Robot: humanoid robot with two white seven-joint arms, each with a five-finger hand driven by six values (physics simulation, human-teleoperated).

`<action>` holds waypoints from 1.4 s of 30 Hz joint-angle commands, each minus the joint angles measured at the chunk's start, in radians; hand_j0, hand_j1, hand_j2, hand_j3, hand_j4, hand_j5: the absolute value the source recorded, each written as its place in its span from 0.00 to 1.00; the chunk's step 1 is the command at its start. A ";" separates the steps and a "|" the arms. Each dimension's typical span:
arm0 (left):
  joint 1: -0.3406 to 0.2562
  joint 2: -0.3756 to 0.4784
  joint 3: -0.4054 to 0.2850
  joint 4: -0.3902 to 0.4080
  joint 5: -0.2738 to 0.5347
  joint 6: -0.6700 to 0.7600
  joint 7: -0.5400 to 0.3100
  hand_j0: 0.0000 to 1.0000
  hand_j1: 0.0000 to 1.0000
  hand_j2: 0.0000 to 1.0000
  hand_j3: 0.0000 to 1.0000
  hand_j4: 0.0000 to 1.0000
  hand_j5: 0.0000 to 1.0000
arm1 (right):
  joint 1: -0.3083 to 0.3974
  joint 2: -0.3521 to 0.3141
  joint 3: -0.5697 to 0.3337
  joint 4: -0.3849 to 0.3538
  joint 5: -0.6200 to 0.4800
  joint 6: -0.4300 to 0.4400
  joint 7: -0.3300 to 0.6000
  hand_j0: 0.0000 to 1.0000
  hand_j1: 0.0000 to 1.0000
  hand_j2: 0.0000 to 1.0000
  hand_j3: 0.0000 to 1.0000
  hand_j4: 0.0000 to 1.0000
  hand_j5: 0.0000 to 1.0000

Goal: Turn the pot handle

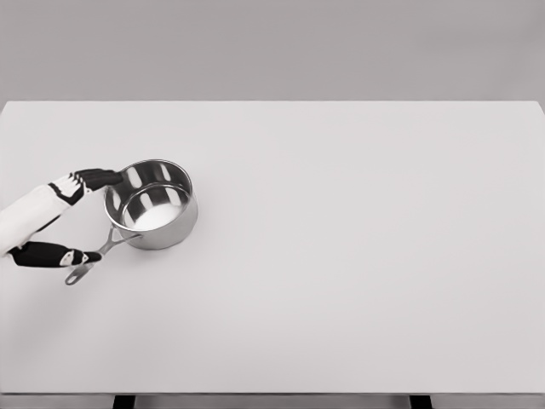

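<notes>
Found the pot (157,213) upright on the left part of the table (358,256), empty, with its handle (95,256) pointing toward the lower left, near the table's left edge. Saw nothing else standing beside it.

Noted the left hand (53,204) entering from the left with its digits spread wide apart and clamped on nothing. Observed the upper fingers (98,177) at the pot's rim on the far-left side, touching or just beside it. Observed the lower digit (47,254) lying along the handle's outer part, tip at the handle. Could not tell firm contact from mere closeness at either place. Saw no right hand anywhere in view.

Judged the following risks:

- Sliding instead of turning. Caused by a push at the handle alone, with no counter-hold at the rim, shifting the whole pot across the smooth top.
- Slipping off the handle. Caused by a bare fingertip contact on a thin, rounded bar, without a wrap around it.
- Tipping. Caused by pressure high on the rim of a light, empty pot.
- Loss over the edge. Caused by any drag toward the left, given the handle's nearness to that side.
</notes>
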 commanded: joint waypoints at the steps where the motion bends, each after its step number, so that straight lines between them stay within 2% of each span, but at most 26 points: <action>1: 0.000 -0.004 0.013 0.000 -0.001 0.000 0.000 1.00 1.00 1.00 1.00 1.00 1.00 | 0.000 0.000 0.000 0.000 0.000 0.000 0.000 1.00 1.00 1.00 1.00 1.00 1.00; 5: 0.023 -0.004 0.014 0.000 -0.001 0.000 0.000 1.00 1.00 1.00 1.00 1.00 1.00 | 0.000 0.000 0.000 0.000 0.000 0.000 0.000 1.00 1.00 1.00 1.00 1.00 1.00; 10: 0.029 -0.038 0.014 0.000 -0.030 0.000 0.000 1.00 1.00 1.00 1.00 1.00 1.00 | 0.000 0.000 0.000 0.000 0.000 0.000 0.000 1.00 1.00 1.00 1.00 1.00 1.00; 16: 0.038 -0.038 0.016 0.000 -0.044 0.000 -0.001 1.00 1.00 1.00 1.00 1.00 1.00 | 0.000 0.000 0.000 0.000 0.000 0.000 0.000 1.00 1.00 1.00 1.00 1.00 1.00; 19: 0.083 -0.058 0.074 0.000 -0.068 0.000 -0.001 1.00 1.00 1.00 1.00 1.00 1.00 | 0.000 0.000 0.000 0.001 0.000 0.000 0.000 1.00 1.00 1.00 1.00 1.00 1.00; 26: 0.086 -0.088 0.090 0.001 -0.110 0.000 0.000 1.00 1.00 1.00 1.00 1.00 1.00 | 0.000 0.000 0.000 0.000 0.000 0.000 0.000 1.00 1.00 1.00 1.00 1.00 1.00; 42: 0.086 -0.108 0.105 0.023 -0.137 0.000 -0.001 1.00 1.00 1.00 1.00 1.00 1.00 | 0.000 0.000 0.000 0.000 0.000 0.000 0.000 1.00 1.00 1.00 1.00 1.00 1.00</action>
